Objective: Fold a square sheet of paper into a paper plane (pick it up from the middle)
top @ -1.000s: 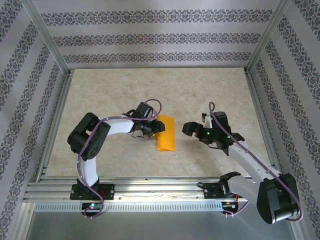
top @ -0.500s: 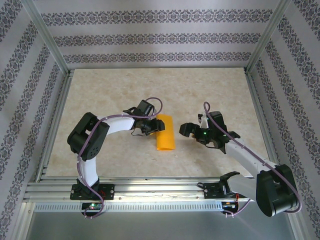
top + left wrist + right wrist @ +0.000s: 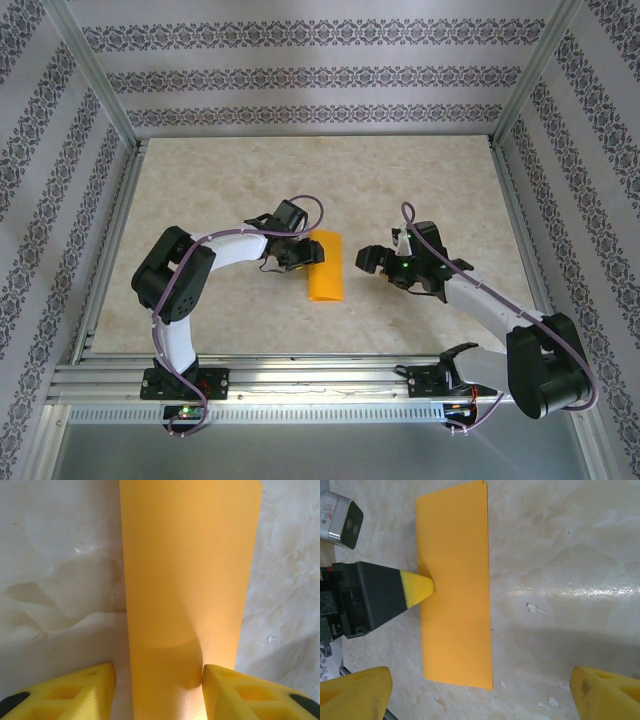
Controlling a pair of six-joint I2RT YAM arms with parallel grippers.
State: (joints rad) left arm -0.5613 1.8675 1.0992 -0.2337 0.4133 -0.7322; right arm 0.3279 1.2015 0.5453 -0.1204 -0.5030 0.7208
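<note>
The square sheet of paper (image 3: 325, 267) lies flat on the beige table as a long orange rectangle, about half as wide as it is long. It also fills the middle of the left wrist view (image 3: 190, 570) and sits upper left in the right wrist view (image 3: 455, 590). My left gripper (image 3: 303, 255) is open at the sheet's left edge. Its jaws (image 3: 159, 672) stand apart over the paper, one fingertip (image 3: 417, 587) touching the sheet and the other clear of it. My right gripper (image 3: 372, 260) hangs wide open just right of the sheet, holding nothing (image 3: 479, 675). The paper plane is out of view.
Aluminium rails (image 3: 300, 375) run along the near edge, and frame posts and patterned walls close in the other sides. The table (image 3: 300, 170) has open surface behind the sheet and to both sides. Small white chips (image 3: 535, 609) mark the tabletop right of the paper.
The sheet's raised, curled top has settled flat and the paper sits slightly further left. My right gripper has moved left toward it. My left gripper has stayed at its left edge.
</note>
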